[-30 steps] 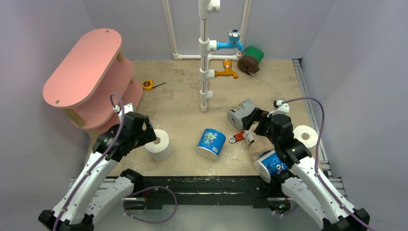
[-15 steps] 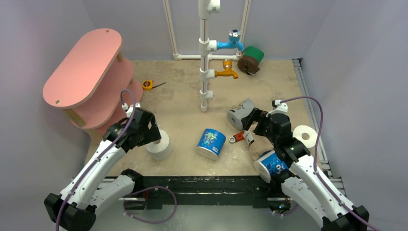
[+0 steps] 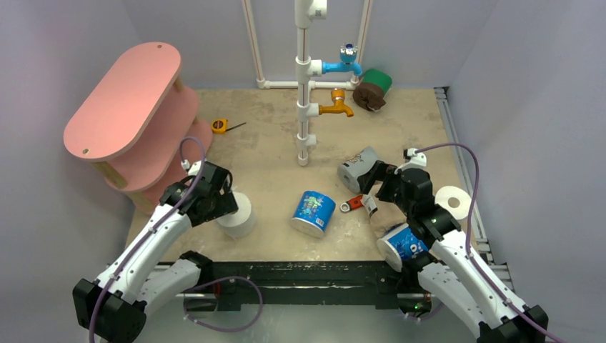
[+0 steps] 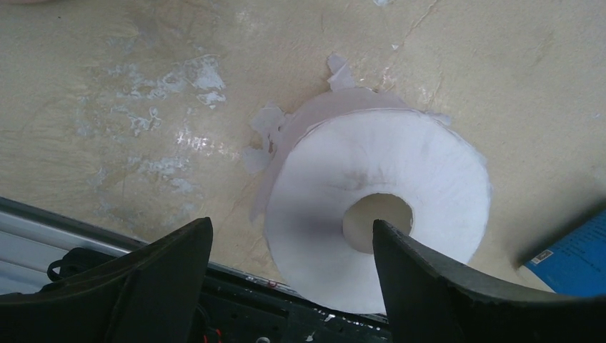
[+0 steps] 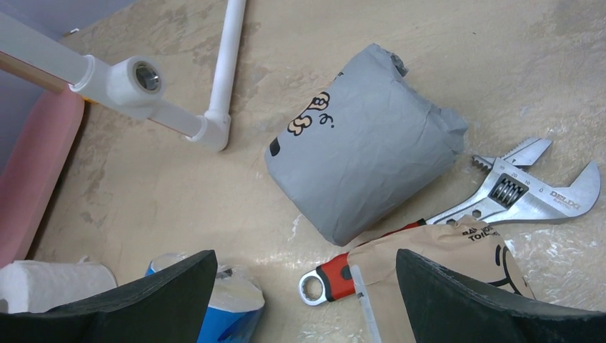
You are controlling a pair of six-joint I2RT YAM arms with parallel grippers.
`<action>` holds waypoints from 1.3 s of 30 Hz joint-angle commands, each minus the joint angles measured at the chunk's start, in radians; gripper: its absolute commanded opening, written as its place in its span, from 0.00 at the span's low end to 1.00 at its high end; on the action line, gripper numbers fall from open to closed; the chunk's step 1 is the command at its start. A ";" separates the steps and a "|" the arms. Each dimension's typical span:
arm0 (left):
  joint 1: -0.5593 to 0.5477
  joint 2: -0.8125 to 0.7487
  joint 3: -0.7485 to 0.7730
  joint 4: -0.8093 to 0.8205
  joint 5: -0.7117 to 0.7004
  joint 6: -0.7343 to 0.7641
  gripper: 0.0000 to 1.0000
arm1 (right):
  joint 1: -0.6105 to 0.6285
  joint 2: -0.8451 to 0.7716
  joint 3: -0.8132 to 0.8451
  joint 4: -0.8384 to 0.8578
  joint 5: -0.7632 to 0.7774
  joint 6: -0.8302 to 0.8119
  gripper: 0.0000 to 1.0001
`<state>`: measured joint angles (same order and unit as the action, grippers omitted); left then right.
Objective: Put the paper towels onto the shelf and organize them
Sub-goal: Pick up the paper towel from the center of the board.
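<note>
Pink, three-tiered, with oval boards on light wooden posts, the shelf point(image 3: 125, 100) stands at the far left of the beige counter point(image 3: 264, 150). Just in front of it, near the counter's front edge, a bare white roll point(image 4: 379, 207) stands on end with its hollow core up and torn paper scraps at its base. My left jaws are spread wide directly above it. In the wrist view one finger shows left of the roll and the other over the roll itself, by its core hole, and I cannot tell whether either touches it. At the counter's middle a blue printed roll point(image 3: 313, 211) lies tilted. My right jaws are also wide apart and hold nothing. They hang above a grey-wrapped roll point(image 5: 361, 171) on its side, a red-handled wrench point(image 5: 529, 193) just beside it, and a brown-wrapped roll point(image 5: 457, 261) lying over the wrench's handle. A second blue roll point(image 3: 400, 246) sits under my right arm, and another white roll point(image 3: 453, 200) stands by the right rail. A green roll point(image 3: 380, 80) and a brown roll point(image 3: 368, 96) rest together at the far right, beside a white pipe frame point(image 3: 304, 86) with blue and orange taps. A yellow tape measure point(image 3: 220, 126) lies near the shelf.
</note>
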<state>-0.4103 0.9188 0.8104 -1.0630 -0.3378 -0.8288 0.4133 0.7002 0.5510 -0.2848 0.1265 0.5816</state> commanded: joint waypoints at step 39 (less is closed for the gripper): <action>-0.001 0.004 0.002 0.085 0.109 0.023 0.29 | 0.001 0.023 0.029 0.048 -0.062 -0.020 0.99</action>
<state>-0.4023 0.9272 0.7948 -1.0332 -0.2607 -0.7937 0.4133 0.7200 0.5510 -0.2737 0.0822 0.5743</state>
